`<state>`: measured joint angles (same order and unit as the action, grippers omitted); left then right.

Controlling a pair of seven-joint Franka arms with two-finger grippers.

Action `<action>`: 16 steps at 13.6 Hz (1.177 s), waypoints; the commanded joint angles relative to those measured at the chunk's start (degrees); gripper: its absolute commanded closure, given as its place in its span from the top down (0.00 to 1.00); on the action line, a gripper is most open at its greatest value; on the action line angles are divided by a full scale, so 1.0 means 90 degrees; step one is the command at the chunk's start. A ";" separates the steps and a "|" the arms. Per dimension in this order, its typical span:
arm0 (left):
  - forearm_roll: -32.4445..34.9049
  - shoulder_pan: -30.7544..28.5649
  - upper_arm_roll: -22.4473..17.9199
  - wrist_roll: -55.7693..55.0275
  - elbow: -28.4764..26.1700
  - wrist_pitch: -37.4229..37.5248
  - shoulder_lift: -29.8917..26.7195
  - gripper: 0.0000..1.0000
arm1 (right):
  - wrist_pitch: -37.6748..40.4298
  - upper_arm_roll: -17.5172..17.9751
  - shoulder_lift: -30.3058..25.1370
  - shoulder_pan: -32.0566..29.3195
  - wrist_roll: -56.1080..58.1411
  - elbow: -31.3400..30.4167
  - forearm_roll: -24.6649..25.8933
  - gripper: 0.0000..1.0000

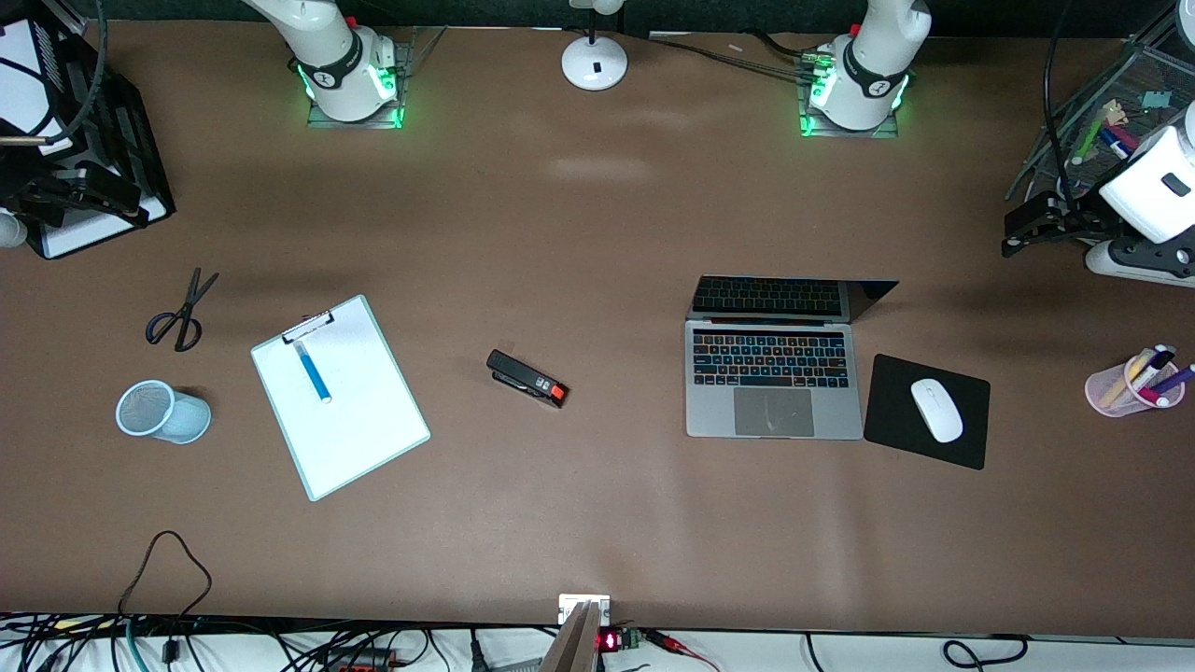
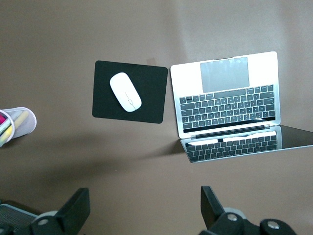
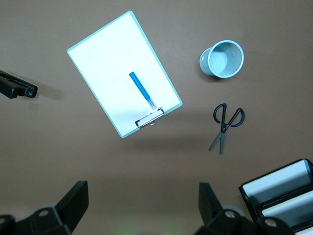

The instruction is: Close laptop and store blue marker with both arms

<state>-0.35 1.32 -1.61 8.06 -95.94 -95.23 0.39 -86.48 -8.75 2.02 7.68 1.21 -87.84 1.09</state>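
The laptop lies open, toward the left arm's end of the table, with its screen raised; it also shows in the left wrist view. The blue marker lies on a white clipboard toward the right arm's end; the right wrist view shows the marker too. My left gripper hangs open and empty in the air at the left arm's end of the table. My right gripper is open and empty, high over the table at the right arm's end.
A black mouse pad with a white mouse lies beside the laptop. A pink pen cup, a stapler, scissors, a light-blue mesh cup, a black paper tray and a lamp base are on the table.
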 commanded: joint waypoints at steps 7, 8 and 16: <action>-0.0050 0.0020 0.0052 0.0061 0.0357 0.0970 0.0279 1.00 | -0.1210 0.0064 0.1209 0.0074 0.0147 -0.0055 -0.0003 1.00; -0.0049 0.0029 0.0052 0.0014 0.0358 0.1058 0.0279 1.00 | -0.1347 0.0074 0.1443 0.0094 0.0429 -0.0055 -0.0003 1.00; -0.0662 0.0137 0.0354 -0.0405 0.0125 0.2153 0.0211 0.00 | -0.2538 0.0074 0.2908 0.0612 0.1046 -0.0084 -0.0003 1.00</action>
<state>-3.03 2.55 1.75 6.60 -94.76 -77.41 1.99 -107.33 -7.98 26.29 13.16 9.00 -89.06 1.05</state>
